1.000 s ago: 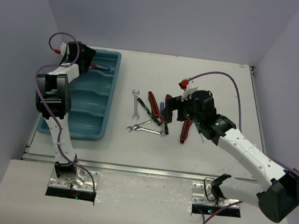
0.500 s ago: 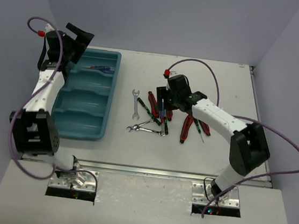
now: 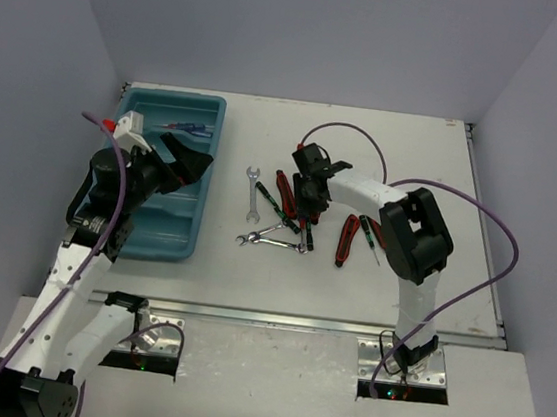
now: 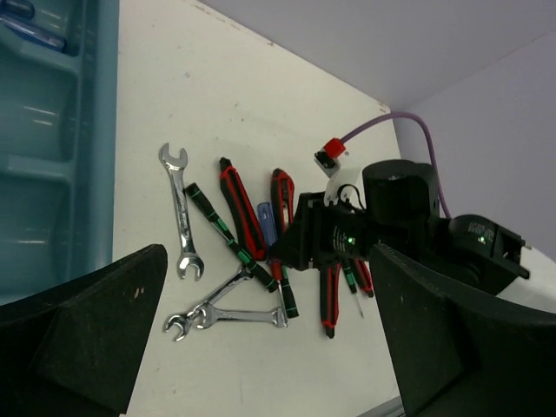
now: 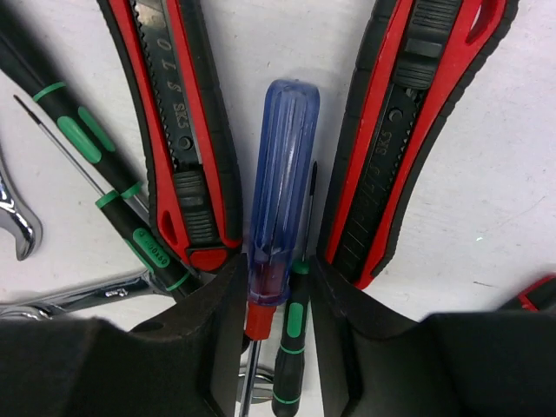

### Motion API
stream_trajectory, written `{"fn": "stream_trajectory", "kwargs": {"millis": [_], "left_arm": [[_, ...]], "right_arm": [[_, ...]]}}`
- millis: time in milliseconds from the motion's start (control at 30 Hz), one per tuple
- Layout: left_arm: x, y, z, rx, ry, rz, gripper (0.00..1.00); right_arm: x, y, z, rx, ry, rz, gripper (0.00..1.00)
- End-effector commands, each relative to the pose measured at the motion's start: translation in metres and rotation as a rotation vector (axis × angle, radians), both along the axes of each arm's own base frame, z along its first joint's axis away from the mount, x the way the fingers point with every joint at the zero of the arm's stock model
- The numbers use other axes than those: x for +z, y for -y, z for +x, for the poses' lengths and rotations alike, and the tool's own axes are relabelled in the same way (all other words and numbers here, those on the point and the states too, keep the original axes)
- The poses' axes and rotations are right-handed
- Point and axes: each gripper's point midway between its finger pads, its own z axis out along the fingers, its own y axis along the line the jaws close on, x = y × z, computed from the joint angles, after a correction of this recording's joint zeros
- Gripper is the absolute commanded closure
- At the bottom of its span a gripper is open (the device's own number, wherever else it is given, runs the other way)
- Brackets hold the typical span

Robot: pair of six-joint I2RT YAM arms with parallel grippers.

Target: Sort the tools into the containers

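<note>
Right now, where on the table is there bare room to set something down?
Widest bare patch: table between the red utility knives and the right edge. Also the far strip behind the tool pile and the near strip before the crossed wrenches. Crowded: that pile, around the right gripper; a narrow lane separates tray and lone wrench.

Tray point(image 3: 168, 246): teal-blue throughout.
Blue screwdriver point(image 5: 280, 200): see-through blue handle, red collar, steel shank.
Red-black tools point(image 5: 178, 130): red bodies w/ black edging.
Black-green screwdrivers point(image 5: 65, 109): black handles, green bands.
Wrenches point(image 3: 252, 193): shiny silver.
Surface point(image 3: 414, 164): off-white, plain.
Walls point(image 3: 299, 30): pale lilac-grey.
Cables point(image 3: 348, 126): purple, red plug at the end.
Arms point(image 3: 68, 290): white shells, black joints.
Left pincer point(image 4: 268, 261): matt black.
Right pincer point(image 5: 276, 287): matt black.
</note>
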Motion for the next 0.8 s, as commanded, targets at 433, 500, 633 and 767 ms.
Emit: {"fn": "stream_trajectory", "kwargs": {"millis": [433,500,633,767], "left_arm": [[-0.016,-0.003,-0.014,-0.051,0.001,0.120,0.00],[-0.022,0.001,-0.010,-0.067,-0.008,0.109,0.00],[-0.037,0.018,0.001,-0.141,-0.042,0.039,0.00],[-0.044,0.033,0.014,-0.199,-0.048,-0.037,0.00]], "right_arm": [[-0.007,0.002,0.036,-0.034,0.035,-0.083,0.76],[-0.003,0.001,0.037,-0.037,0.042,-0.075,0.80],[0.016,-0.004,0.043,-0.038,0.072,-0.048,0.88],[0.054,-0.009,0.052,-0.031,0.144,-0.013,0.96]]}}
